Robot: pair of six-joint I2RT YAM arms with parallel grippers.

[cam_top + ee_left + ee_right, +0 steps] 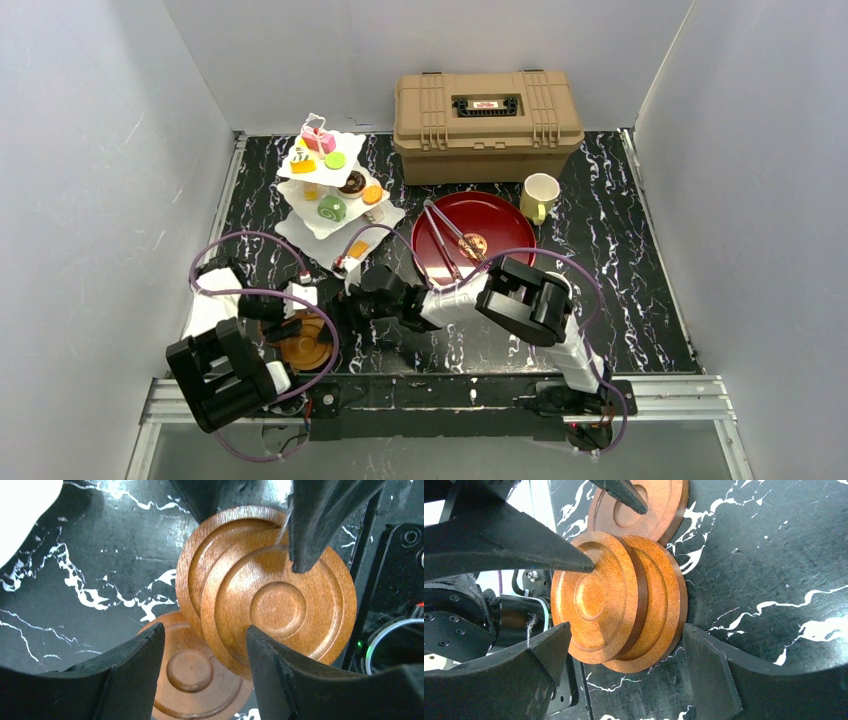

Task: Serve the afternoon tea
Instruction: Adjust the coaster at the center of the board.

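Note:
Three brown round coasters [305, 345] lie near the front left of the table. Two are stacked, offset [614, 600], and the third [644, 510] lies flat beside them, partly under the stack [192, 675]. My right gripper [626, 630] is open, with one jaw on each side of the stacked pair. My left gripper [205, 645] is open above them, one fingertip [574, 562] on the top coaster, the other over the third. The white stand [300, 225] holds several pastries at the back left. A cream-yellow mug [540, 195] stands at the back right.
A tan case [487, 125] sits at the back. The dark red tray [500, 215] in the middle holds tongs and one pastry. A small orange pastry [357, 249] lies by the stand's foot. A white part of my left arm, partly hidden, is by the left wall.

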